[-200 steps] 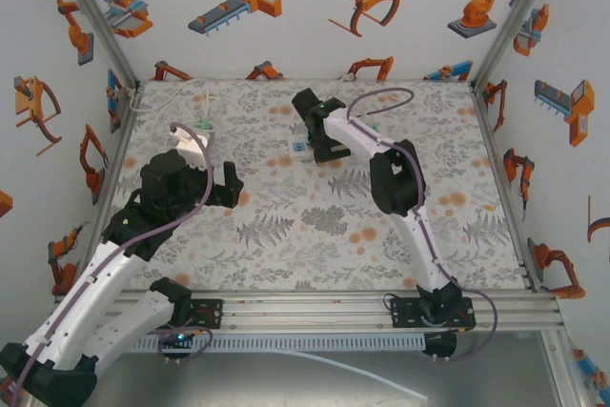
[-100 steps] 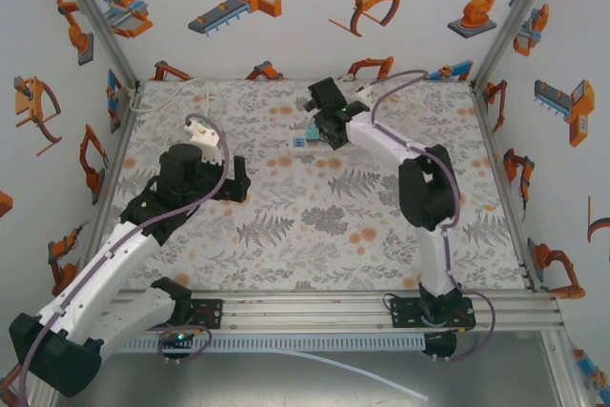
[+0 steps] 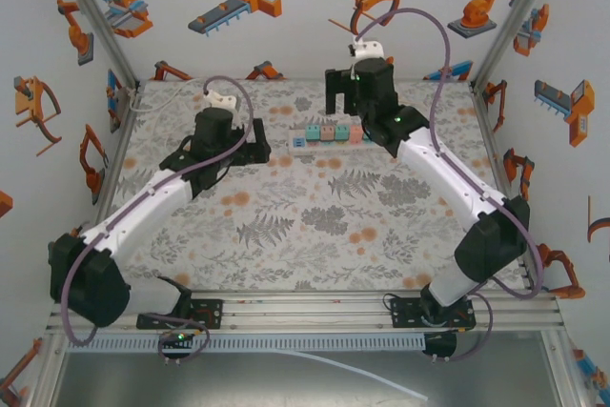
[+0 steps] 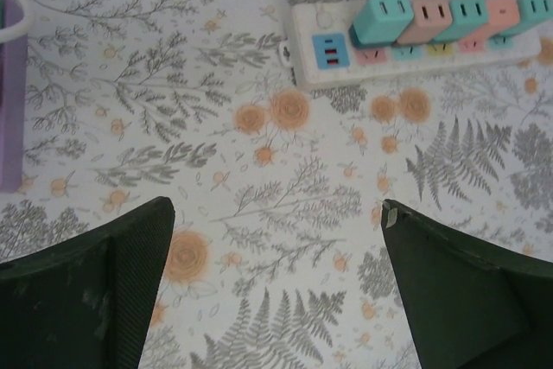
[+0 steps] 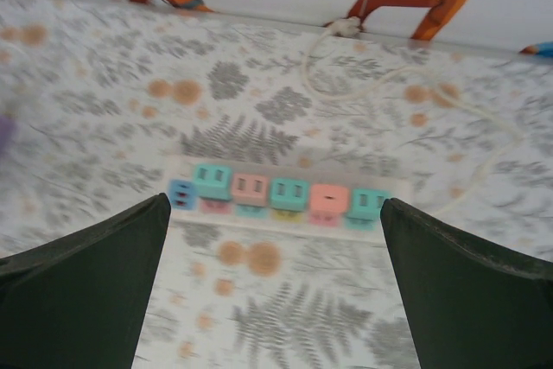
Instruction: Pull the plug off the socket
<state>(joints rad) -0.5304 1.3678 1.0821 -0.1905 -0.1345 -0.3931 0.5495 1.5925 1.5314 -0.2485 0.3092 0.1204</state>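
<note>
Lifting clear, the right gripper (image 5: 274,205) is spreading wide and carrying nothing, hanging above and just behind the white power strip (image 4: 301,41) it was bearing down on a second ago. The row of coloured plugs (image 5: 251,186) is sitting along that strip, teal and pink alternating, every one apparently seated, including the end teal plug (image 4: 384,21) beside the USB ports. Over on the other side, the left gripper (image 4: 276,206) is swinging in from the near left, jaws gaping and empty, closing on the strip's USB end. By my reading, nothing is coming off yet, so a fresh approach is needed.
</note>
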